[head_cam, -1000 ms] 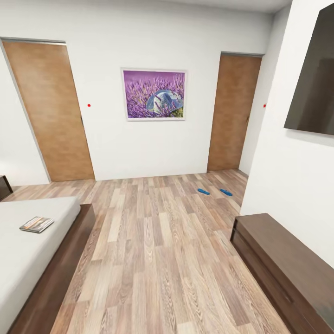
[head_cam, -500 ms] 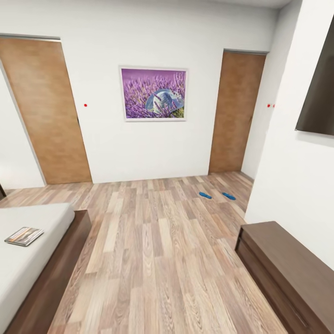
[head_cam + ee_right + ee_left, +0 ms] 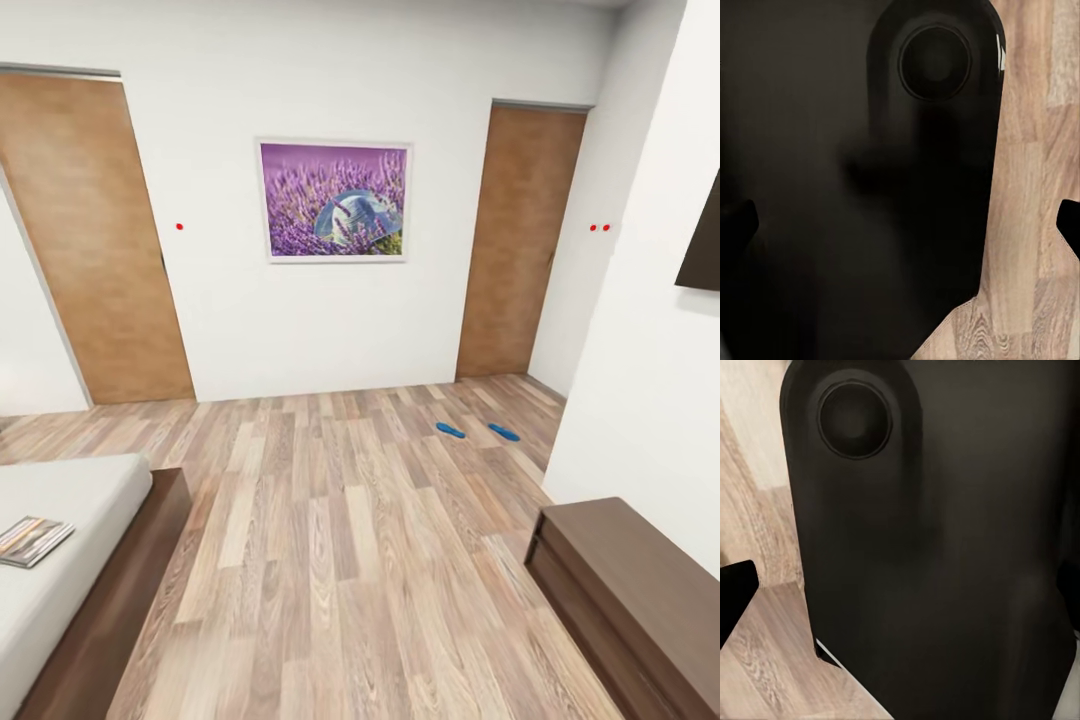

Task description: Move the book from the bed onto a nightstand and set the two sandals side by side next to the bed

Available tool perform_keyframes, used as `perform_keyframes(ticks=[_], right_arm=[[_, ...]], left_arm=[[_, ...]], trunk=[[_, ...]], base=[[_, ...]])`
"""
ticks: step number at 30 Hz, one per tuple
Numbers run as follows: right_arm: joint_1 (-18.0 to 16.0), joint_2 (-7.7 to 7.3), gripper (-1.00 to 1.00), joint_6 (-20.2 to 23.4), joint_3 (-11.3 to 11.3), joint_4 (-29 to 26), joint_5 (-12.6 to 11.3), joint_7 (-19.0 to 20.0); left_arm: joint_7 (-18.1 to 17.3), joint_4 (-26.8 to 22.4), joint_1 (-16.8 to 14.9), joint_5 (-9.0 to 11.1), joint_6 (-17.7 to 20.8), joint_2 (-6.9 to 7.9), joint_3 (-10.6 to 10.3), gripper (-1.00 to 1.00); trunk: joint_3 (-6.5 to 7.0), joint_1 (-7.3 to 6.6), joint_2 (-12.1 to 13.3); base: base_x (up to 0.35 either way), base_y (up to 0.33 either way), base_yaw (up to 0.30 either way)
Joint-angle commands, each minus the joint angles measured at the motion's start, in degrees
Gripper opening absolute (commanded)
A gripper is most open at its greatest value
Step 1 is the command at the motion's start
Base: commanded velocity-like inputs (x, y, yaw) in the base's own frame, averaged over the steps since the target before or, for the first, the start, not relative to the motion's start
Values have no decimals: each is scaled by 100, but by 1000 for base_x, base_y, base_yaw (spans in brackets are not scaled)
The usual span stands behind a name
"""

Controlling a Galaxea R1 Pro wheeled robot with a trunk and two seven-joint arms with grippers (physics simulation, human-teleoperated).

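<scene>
The book (image 3: 32, 540) lies flat on the pale-grey mattress of the bed (image 3: 70, 500), at the head view's lower left. Its dark wooden frame (image 3: 140, 580) runs along the floor. The two blue sandals (image 3: 450, 430) (image 3: 504, 432) lie apart on the wood floor at the far right, in front of the right-hand brown door (image 3: 525, 240). No nightstand is in view. My left gripper (image 3: 900, 600) and right gripper (image 3: 900, 225) hang open in front of my own dark body, holding nothing. One right fingertip (image 3: 1069, 225) shows over the floor.
A long low dark-wood cabinet (image 3: 630, 590) stands against the right wall under a dark screen (image 3: 704, 250). A second brown door (image 3: 90, 240) is at the left, and a purple painting (image 3: 333, 200) hangs between the doors. Wood floor (image 3: 340, 540) stretches from bed to cabinet.
The whole picture has shifted, so the camera has moved: bed and book slid toward the left edge, and the cabinet and screen toward the right. No object in the room has moved.
</scene>
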Motion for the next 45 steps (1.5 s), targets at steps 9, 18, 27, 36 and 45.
perform_keyframes(ticks=[9,18,27,36,45], right_arm=[[0,0,100,-1,1,-2,6,2],[0,6,100,-4,1,1,17,2],[0,8,100,-2,1,6,24,2],[0,9,100,-5,5,7,26,2],[0,10,100,-6,4,7,26,2]], left_arm=[[-17,-2,-2,-2,-7,2,-5,100],[-18,-2,-2,-2,-10,2,-5,100],[-21,-2,-2,-2,-64,2,-5,100],[-23,-2,-2,-2,-78,2,-5,100],[-22,-2,-2,-2,-80,2,-5,100]], trunk=[[-4,3,-2],[-4,3,-2],[-4,3,-2],[-4,3,-2],[-4,3,-2]], base=[[332,102,0],[332,103,0],[332,104,0],[332,106,0],[332,98,0]])
